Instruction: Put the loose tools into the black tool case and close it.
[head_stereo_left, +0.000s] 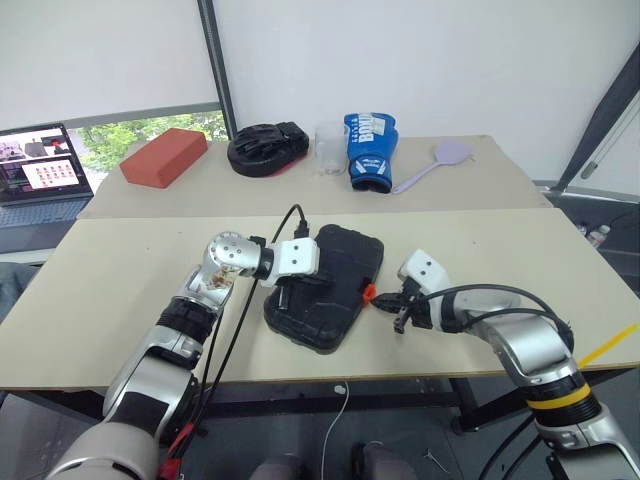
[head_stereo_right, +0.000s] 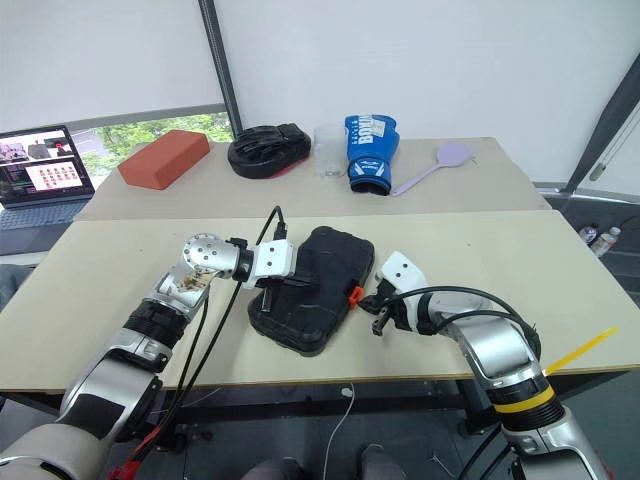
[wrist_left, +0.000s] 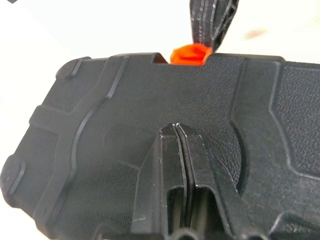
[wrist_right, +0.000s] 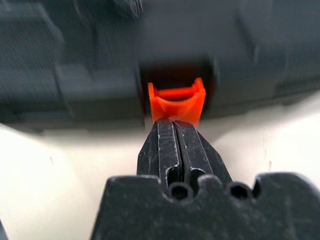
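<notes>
Eye views, case: the case (head_stereo_left: 328, 285) lies lid-down and closed at centre frame on the near table (head_stereo_left: 100, 290), tilted a little, its latch (head_stereo_left: 368, 293) on the right edge.
Eye views, left gripper: the left gripper (head_stereo_left: 285, 297) sits on the lid, jaws together, likely pressing it down so the case holds steady.
Eye views, right gripper: the right gripper (head_stereo_left: 397, 303) is just right of the latch, jaws together, tips aimed at it, apparently to push it home.
Eye views, contents: the lid hides the inside; no loose tools lie on the near table, so they are probably packed.
Eye views, far table: a brick (head_stereo_left: 163, 156), a mitt (head_stereo_left: 266, 147), a cup (head_stereo_left: 328, 148), a glove (head_stereo_left: 370, 149) and a swatter (head_stereo_left: 432, 165) line the upper frame.
Left wrist view: closed fingers (wrist_left: 176, 150) rest on the textured lid, with the latch at upper centre.
Right wrist view: closed fingertips (wrist_right: 175, 145) meet the latch at mid frame; whether it has clicked shut I cannot tell.
</notes>
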